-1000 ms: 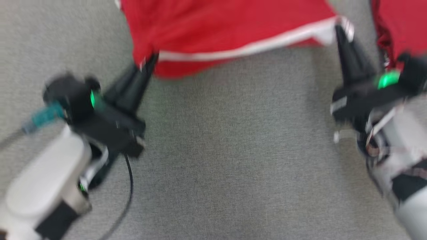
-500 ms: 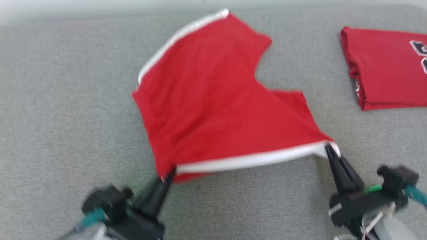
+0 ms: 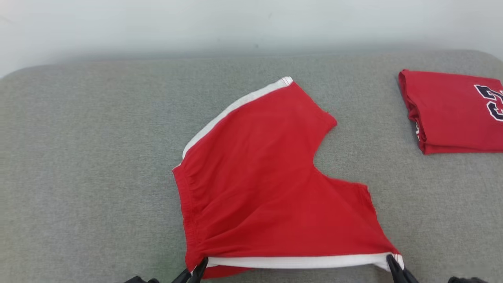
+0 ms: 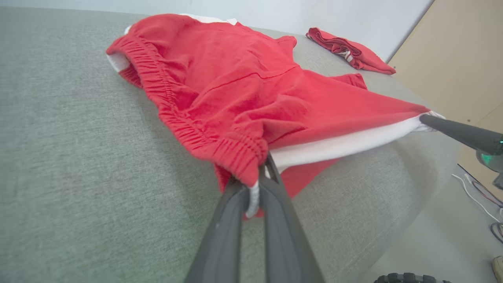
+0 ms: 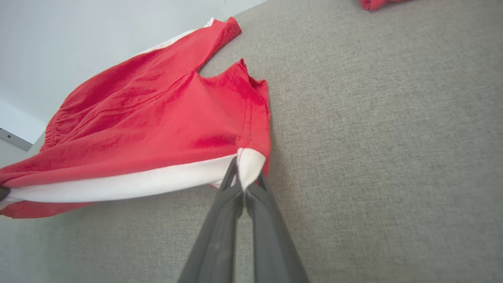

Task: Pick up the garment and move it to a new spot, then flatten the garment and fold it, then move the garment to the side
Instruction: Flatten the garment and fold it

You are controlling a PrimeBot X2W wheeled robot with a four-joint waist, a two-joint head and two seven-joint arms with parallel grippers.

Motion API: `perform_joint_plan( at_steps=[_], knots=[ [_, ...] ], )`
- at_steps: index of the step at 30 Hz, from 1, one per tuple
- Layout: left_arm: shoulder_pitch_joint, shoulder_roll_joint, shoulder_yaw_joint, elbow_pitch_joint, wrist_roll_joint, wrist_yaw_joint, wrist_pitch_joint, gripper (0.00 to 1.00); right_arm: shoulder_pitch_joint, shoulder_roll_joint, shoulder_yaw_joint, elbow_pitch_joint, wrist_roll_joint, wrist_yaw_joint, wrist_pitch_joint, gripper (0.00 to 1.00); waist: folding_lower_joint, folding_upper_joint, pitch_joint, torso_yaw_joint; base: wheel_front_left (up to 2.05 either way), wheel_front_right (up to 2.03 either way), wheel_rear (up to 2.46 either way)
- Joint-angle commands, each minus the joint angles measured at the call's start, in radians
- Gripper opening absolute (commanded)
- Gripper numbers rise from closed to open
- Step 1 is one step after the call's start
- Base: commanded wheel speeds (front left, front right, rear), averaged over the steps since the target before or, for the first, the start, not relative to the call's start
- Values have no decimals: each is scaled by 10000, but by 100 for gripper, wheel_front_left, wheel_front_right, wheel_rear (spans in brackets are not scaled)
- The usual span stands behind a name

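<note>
Red cloth, pinched at two points. The left claw point(image 4: 262, 175) is clamped together on the elastic waistband corner of the shorts point(image 4: 235, 90), with a scrap of white poking out between its fingers point(image 4: 232, 220). The right claw point(image 5: 243, 181) is clamped on the white corner at the leg-hem end of the same side. The white side stripe point(image 3: 298, 261) runs straight and taut between them. That is likely why both ends of one seam are gripped: tension along that edge spreads the cloth for flattening.

The shorts sit mid-table. The near edge is held just off the grey table point(image 3: 78, 165), the far part rests on it, and the leg openings point right. My read is that this is the flattening step and no fold has begun. Wrinkles fan out from the waistband by the left claw.

- **Head view:** gives the whole outline, including a second white stripe point(image 3: 235, 108) on the far edge and the notch between the legs. A folded red garment point(image 3: 452, 114) with dark lettering lies well apart at the far right.
- **Left wrist view:** adds the gathered elastic and a lower red layer sagging under the stripe. The right claw's finger comes in from the side. Past the table's rounded edge are a floor with cables point(image 4: 479, 196) and a beige panel point(image 4: 456, 55).
- **Right wrist view:** adds the hem stitching on the near leg and the gap beneath the stripe.
</note>
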State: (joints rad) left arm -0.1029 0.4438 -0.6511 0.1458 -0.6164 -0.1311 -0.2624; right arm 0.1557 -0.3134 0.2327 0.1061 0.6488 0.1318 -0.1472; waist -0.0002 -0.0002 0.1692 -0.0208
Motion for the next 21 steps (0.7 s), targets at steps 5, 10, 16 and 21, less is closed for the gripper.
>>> perform_joint_plan(
  at_steps=[5,10,16,21],
  knots=[
    [194,31,107,-173,148,12,-31,0,529,283,-531,-667,-285,-28,400,0,2,2,-93,213,0,0,0],
    [-122,-127,17,-329,295,12,-29,0,51,209,-911,-1267,-619,-28,787,0,2,2,-109,369,0,0,0],
    [-680,-354,238,-531,516,11,-31,0,-1507,-344,-1277,-1364,-915,-28,1281,0,2,2,22,676,0,0,0],
    [-1797,-627,100,-413,372,13,-31,0,-4010,-808,-1064,-423,-800,-28,1721,0,2,2,478,1187,0,0,0]
  ],
)
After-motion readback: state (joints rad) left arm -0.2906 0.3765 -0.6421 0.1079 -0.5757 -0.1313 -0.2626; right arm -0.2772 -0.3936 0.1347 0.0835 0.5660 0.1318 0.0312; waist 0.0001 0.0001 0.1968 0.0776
